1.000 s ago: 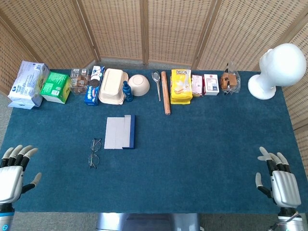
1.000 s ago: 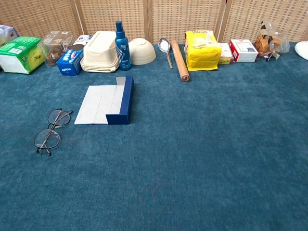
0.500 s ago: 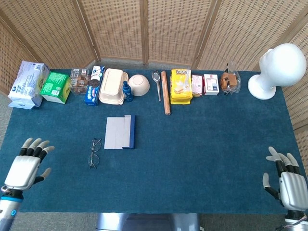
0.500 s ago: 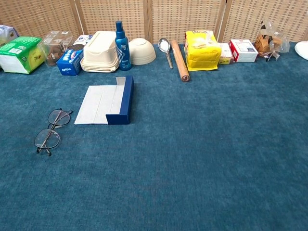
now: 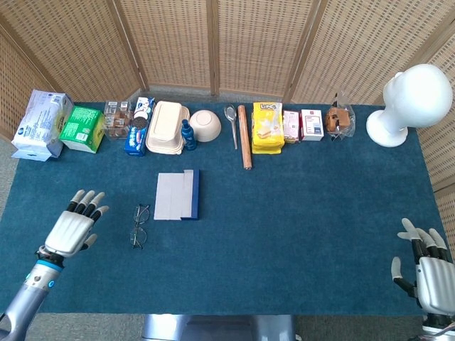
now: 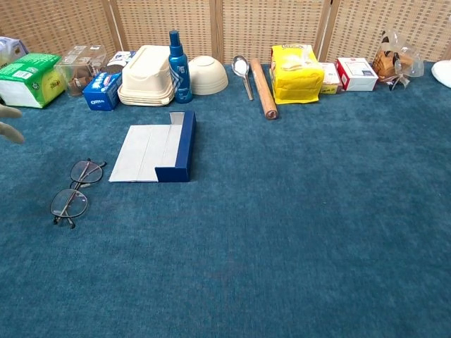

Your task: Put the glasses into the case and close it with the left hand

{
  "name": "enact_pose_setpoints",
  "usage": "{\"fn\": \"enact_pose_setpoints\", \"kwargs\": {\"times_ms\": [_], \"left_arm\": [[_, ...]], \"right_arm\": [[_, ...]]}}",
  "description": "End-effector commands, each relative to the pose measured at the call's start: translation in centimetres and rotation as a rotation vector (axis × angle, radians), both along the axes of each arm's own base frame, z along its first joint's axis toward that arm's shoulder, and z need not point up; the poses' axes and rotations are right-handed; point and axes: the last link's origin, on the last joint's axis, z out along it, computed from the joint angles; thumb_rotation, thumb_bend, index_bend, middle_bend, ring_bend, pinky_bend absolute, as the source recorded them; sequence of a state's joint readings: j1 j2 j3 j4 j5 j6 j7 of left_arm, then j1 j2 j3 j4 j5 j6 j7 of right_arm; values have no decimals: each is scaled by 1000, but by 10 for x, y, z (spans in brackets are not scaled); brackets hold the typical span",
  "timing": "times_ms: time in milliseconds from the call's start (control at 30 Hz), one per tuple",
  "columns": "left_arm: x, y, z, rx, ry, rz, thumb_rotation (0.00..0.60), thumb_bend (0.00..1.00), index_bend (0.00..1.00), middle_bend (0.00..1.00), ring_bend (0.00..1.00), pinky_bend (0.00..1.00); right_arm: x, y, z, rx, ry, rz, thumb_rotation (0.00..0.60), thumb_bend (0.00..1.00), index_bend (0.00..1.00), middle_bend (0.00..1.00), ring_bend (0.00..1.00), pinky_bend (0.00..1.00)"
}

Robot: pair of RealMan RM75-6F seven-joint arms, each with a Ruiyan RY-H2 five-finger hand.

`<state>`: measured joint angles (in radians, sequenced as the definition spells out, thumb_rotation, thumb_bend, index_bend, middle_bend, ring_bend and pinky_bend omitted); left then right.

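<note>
Since the earlier frame the left hand had come forward toward the glasses, fingers apart and holding nothing. The glasses lay flat on the blue cloth, just left of the open case. Thin frames could skid or snag under a flat press. Bare cloth surrounded them. The right hand hovered spread and empty at the near edge.

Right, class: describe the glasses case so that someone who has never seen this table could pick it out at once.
Start at the row of goods along the back of the blue table and find the cream lunch box. Come straight toward the front: the case lies alone there, open and flat. It is a grey panel with a dark blue edge, and the glasses lie just to its left.
</note>
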<state>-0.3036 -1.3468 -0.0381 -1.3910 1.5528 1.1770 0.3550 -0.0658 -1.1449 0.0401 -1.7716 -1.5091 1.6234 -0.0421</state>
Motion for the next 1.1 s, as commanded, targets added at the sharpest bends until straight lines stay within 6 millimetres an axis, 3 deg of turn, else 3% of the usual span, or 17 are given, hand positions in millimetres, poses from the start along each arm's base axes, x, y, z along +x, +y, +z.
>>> {"fn": "enact_pose_setpoints", "kwargs": {"times_ms": [33,567,1100], "left_arm": [[5,9,-15,-13,-5,-30,600,242,212,66,0,0],[31,32,-71,-64,3,-194,600,242,213,63,0,0],[59,30,-87,-85,-127,-231,600,243,216,78,0,0]], "right_arm": [[0,2,2,-7,4,-5,600,543,77,294,156,95],[1,15,13,-47,13,-21,600,543,78,293,155,95],[1,18,15,-58,0,-22,600,542,78,293,155,95]]}}
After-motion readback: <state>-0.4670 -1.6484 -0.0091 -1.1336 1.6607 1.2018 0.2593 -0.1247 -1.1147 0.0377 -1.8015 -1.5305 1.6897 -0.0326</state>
